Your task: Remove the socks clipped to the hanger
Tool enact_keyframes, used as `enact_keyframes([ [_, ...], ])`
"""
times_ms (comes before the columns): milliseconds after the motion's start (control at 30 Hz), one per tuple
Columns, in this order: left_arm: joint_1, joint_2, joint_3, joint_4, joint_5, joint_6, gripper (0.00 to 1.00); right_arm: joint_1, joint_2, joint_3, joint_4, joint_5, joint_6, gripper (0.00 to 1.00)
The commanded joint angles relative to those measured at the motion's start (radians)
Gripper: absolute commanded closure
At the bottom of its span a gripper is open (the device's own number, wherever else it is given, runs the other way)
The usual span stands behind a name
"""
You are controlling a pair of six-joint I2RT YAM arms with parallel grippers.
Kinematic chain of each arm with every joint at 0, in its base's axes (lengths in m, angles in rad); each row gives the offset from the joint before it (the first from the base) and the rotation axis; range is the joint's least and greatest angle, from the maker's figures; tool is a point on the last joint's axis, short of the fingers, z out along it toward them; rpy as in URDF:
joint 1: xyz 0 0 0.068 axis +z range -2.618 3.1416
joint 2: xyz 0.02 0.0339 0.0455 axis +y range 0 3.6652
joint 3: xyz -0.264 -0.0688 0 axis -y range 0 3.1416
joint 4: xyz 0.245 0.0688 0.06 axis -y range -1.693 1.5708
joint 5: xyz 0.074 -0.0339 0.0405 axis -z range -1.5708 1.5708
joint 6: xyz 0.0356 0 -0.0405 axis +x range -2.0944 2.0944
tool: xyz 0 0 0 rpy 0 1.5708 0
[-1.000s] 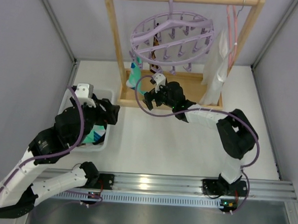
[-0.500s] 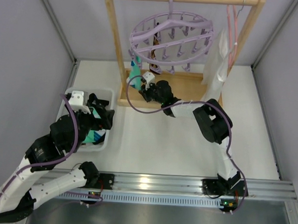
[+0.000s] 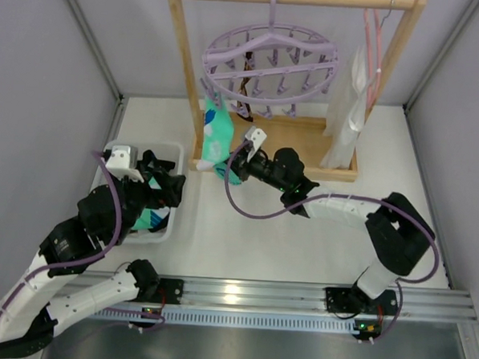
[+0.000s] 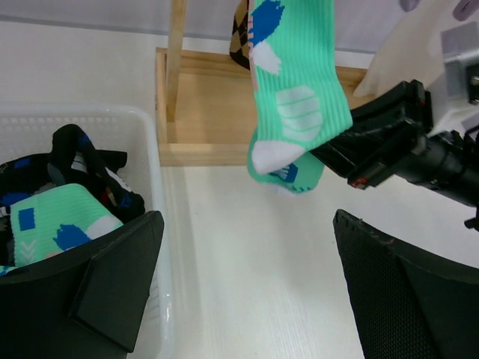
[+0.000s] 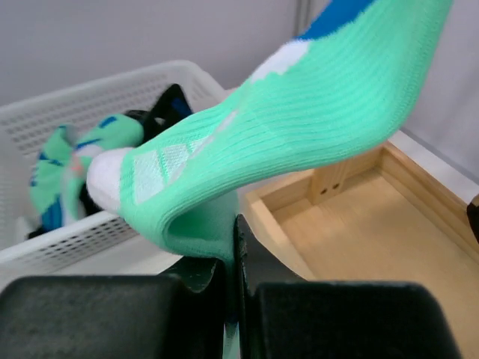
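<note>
Teal sock (image 5: 299,127) toe between right gripper (image 5: 233,250) fingers

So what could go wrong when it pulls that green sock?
The right gripper pinches only the toe end of the green sock, so the sock might slip free. The sock's top is clipped to the hanger, so a hard tug could swing the hanger or stretch the sock.

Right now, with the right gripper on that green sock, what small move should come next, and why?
Probably a short pull down and toward the arms with the right gripper. It looks shut on the toe of the green sock, whose cuff hangs from a clip on the lavender hanger, so the sock is not yet free.
</note>
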Motion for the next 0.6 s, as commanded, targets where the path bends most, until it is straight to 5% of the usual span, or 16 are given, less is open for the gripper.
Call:
enact_keyframes([
  [0, 0.002, 0.013, 0.033, 0.105, 0.059, -0.043, 0.01, 0.026, -0.154, -0.104, 0.052, -0.076, 0.090, 1.00],
  [567, 0.002, 0.661, 0.576, 0.167, -0.016, -0.132, 0.01, 0.206, -0.578, -0.560, -0.034, 0.208, 0.213, 1.00],
])
